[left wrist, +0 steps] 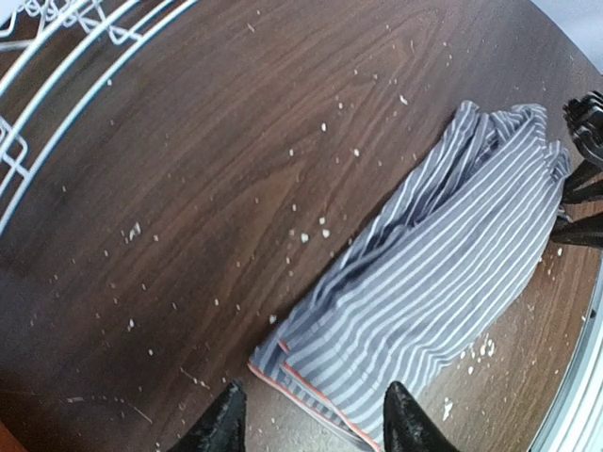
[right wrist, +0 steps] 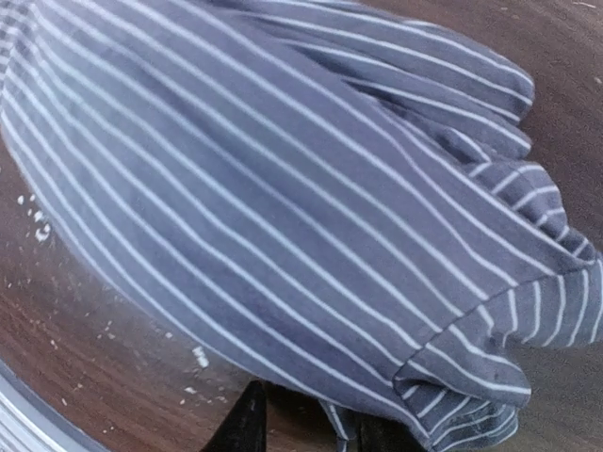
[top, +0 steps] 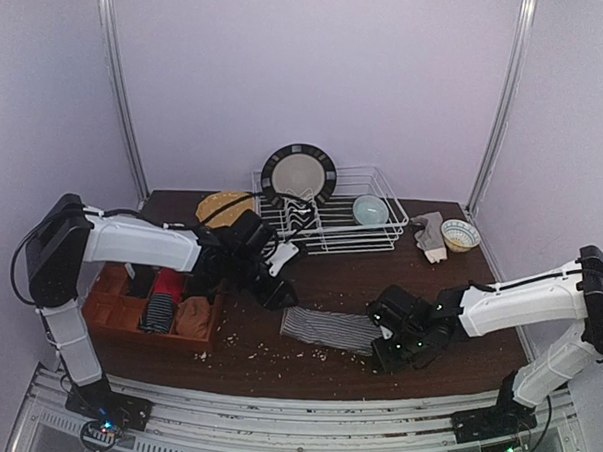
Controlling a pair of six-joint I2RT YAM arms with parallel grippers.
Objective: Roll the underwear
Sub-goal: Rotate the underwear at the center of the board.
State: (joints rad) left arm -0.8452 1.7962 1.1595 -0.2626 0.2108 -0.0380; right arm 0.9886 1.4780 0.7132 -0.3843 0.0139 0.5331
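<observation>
The dark underwear with fine white stripes (top: 329, 327) lies flattened on the brown table, near the front middle. My left gripper (top: 276, 293) is open just over its left end; in the left wrist view its gripper (left wrist: 316, 428) straddles the orange-edged hem of the striped cloth (left wrist: 443, 254). My right gripper (top: 389, 340) is at the right end. In the right wrist view the cloth (right wrist: 283, 188) fills the frame and drapes over my gripper (right wrist: 311, 433), a fold between the open fingers. A grey-beige garment (top: 431, 236) lies at the back right.
A wooden divider box (top: 108, 313) at the left holds red, black (top: 160, 305) and orange-brown rolled garments. A white wire rack (top: 376, 234) with a plate (top: 299, 174) and bowl (top: 370, 209) stands at the back. A small bowl (top: 460, 234) is at the back right. Crumbs are scattered on the table.
</observation>
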